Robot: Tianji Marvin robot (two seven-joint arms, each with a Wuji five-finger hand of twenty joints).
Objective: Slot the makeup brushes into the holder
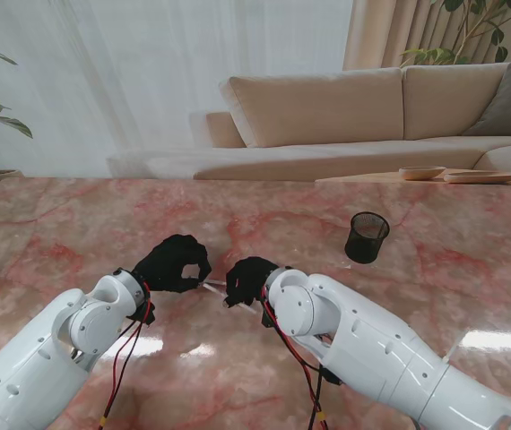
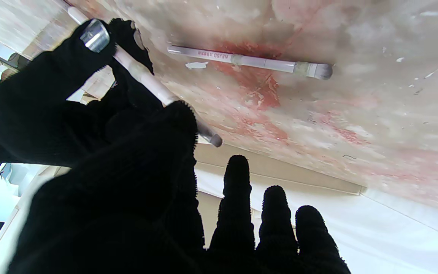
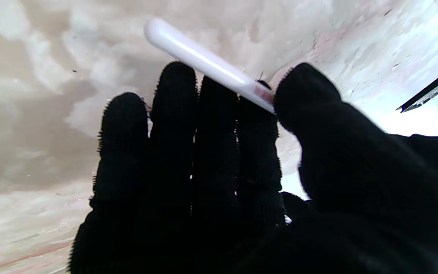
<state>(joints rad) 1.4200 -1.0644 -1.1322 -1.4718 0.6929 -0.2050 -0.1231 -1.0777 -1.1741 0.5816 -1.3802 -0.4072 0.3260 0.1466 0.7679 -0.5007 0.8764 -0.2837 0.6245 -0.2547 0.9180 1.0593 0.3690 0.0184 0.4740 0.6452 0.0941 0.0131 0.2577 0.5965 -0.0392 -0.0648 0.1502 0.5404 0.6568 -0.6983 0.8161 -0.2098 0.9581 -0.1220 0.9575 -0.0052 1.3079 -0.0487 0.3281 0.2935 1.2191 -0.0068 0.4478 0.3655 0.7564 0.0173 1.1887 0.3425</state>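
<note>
near bench middle, left hand (image 1: 173, 262) and right hand (image 1: 250, 279) both pinched one white brush (image 2: 143, 78); spare brush (image 2: 249, 61) lay flat; holder (image 1: 367, 236) well apart. uneven pull risked drop.

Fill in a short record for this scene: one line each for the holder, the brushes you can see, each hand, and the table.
holder: black mesh cup, upright on the table, to the right of both hands, no brush seen in it
brush on table: white handle, lying flat
left hand: fingers pinching a white brush
right hand: thumb and fingers holding a white brush handle
table: pink marble top
</note>
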